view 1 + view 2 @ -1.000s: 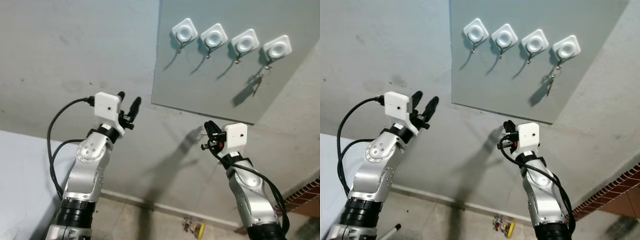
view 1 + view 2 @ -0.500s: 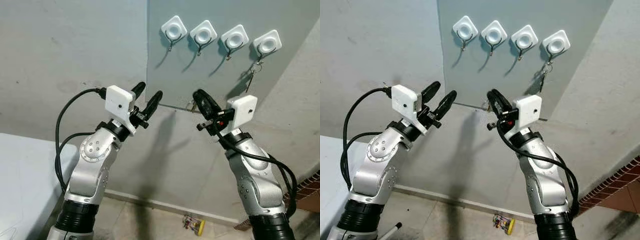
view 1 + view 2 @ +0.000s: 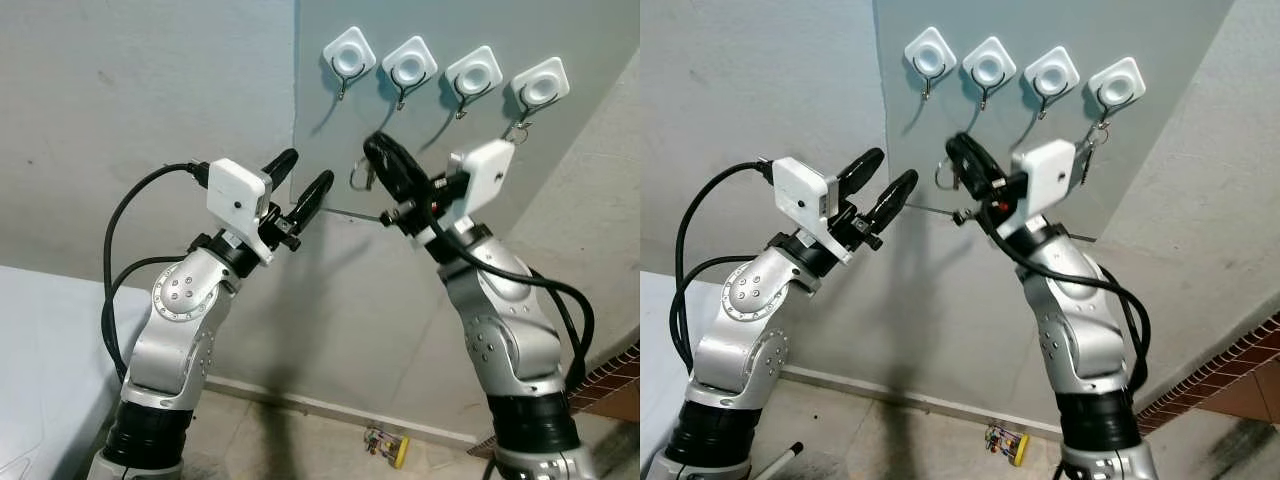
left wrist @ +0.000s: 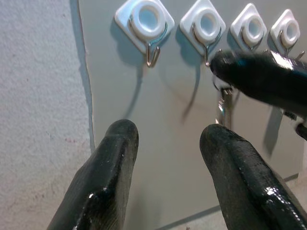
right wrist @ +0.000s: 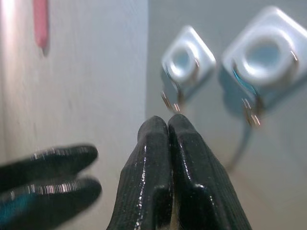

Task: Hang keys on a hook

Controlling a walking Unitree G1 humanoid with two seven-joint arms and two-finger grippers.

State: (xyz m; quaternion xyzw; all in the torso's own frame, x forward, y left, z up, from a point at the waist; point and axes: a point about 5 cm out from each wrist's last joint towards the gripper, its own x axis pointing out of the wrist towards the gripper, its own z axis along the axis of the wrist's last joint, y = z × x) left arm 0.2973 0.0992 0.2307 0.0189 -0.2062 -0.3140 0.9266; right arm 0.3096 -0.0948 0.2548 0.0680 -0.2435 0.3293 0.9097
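Four white square hooks are stuck in a row on a grey wall panel (image 3: 420, 170): first hook (image 3: 349, 55), second hook (image 3: 409, 62), third hook (image 3: 473, 72), fourth hook (image 3: 540, 82). A set of keys (image 3: 520, 128) hangs from the fourth hook. My right gripper (image 3: 375, 150) is raised below the first two hooks, shut on another key ring (image 3: 358, 180) whose key (image 4: 223, 103) dangles under the fingers (image 5: 168, 143). My left gripper (image 3: 306, 170) stands open just left of it, at the panel's edge, holding nothing.
The panel sits on a rough grey wall (image 3: 150, 90). A small colourful object (image 3: 388, 448) lies on the floor by the skirting. A brick edge (image 3: 615, 375) is at the lower right. A pale surface (image 3: 40, 330) is at the lower left.
My right gripper has risen and swung left with the keys, from below the panel's edge to just under the first two hooks. The left gripper rose slightly and stays open.
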